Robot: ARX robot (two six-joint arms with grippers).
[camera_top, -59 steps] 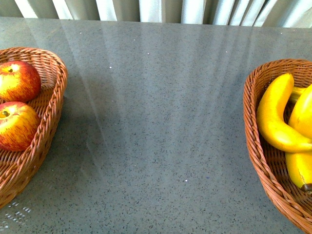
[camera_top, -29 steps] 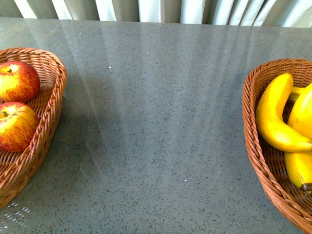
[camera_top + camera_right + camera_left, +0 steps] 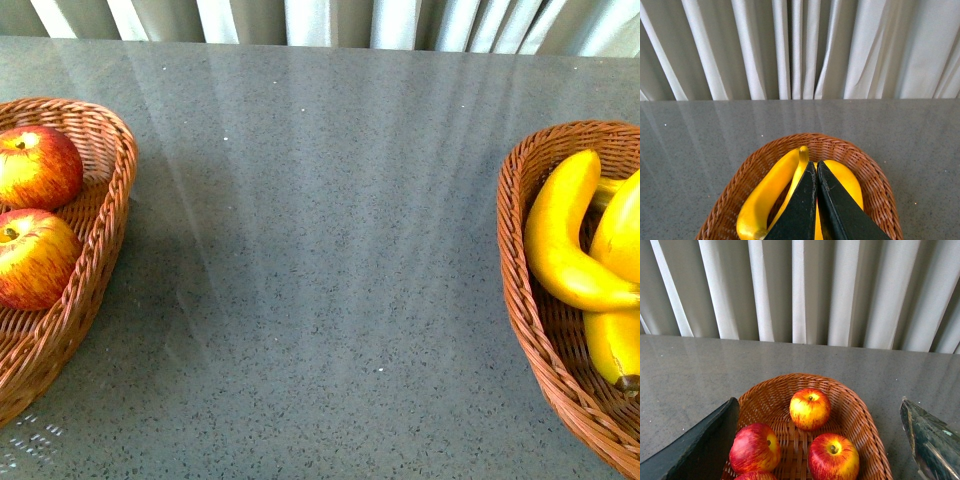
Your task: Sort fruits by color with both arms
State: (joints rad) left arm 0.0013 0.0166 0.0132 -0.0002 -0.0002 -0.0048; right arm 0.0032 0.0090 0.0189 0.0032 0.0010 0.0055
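Here we are over the grey desk (image 3: 320,260), and the front view shows barely any change from a second ago: both baskets and their fruit sit where they sat, bar a hair's drift in the framing. At the desk's left edge, the left basket (image 3: 100,215) holds only apples (image 3: 35,165); the left wrist view shows three clearly, with a sliver of a fourth at the frame's edge. At the right edge, the right basket (image 3: 525,290) holds bananas and a rounder fruit, yellow on yellow. Nothing lies loose on the open middle of the desk.

The left pincer (image 3: 820,440) hangs above the apple basket, its fingers spread wide, gripping nothing. The right pincer (image 3: 816,172) hovers over the bananas with its fingers pressed together; I see nothing caught between them.

My read: with no fruit shifting and none stray, the sorting looks finished, red on one side, yellow on the other. All that seems left is for both arms to pull clear without clipping a wicker rim.
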